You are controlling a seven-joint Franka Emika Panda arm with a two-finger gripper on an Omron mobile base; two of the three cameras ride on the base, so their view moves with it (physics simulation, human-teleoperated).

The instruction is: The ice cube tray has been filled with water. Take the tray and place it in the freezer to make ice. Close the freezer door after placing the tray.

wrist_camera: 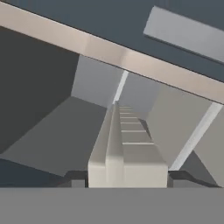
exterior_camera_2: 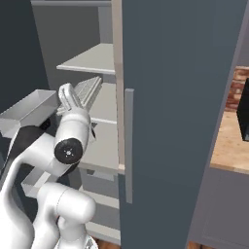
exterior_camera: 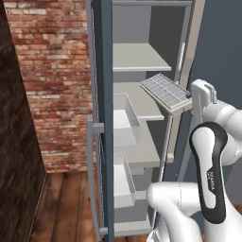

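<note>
The ice cube tray (exterior_camera: pixel 165 90) is a pale gridded slab, tilted, and it pokes into the open freezer (exterior_camera: pixel 142 59) above the second white shelf (exterior_camera: pixel 144 105). My gripper (exterior_camera: pixel 189 100) is shut on the tray's near end, just outside the compartment's right edge. From the right base view the tray (exterior_camera_2: pixel 88 89) shows past my hand (exterior_camera_2: pixel 69 99), between two shelves. The hand view looks along the tray (wrist_camera: pixel 127 148) end-on, with a dark fingertip (wrist_camera: pixel 75 178) at each side. The freezer door (exterior_camera: pixel 102 118) stands wide open at the left, edge-on, with its grey handle (exterior_camera: pixel 91 165).
White bins (exterior_camera: pixel 125 120) (exterior_camera: pixel 122 183) hang on the open door's inner side. The other slate-blue door (exterior_camera_2: pixel 180 97) is closed on the right, its handle (exterior_camera_2: pixel 129 146) near my arm. A brick wall (exterior_camera: pixel 56 71) and wood floor (exterior_camera: pixel 66 203) lie left; a counter (exterior_camera_2: pixel 233 141) lies right.
</note>
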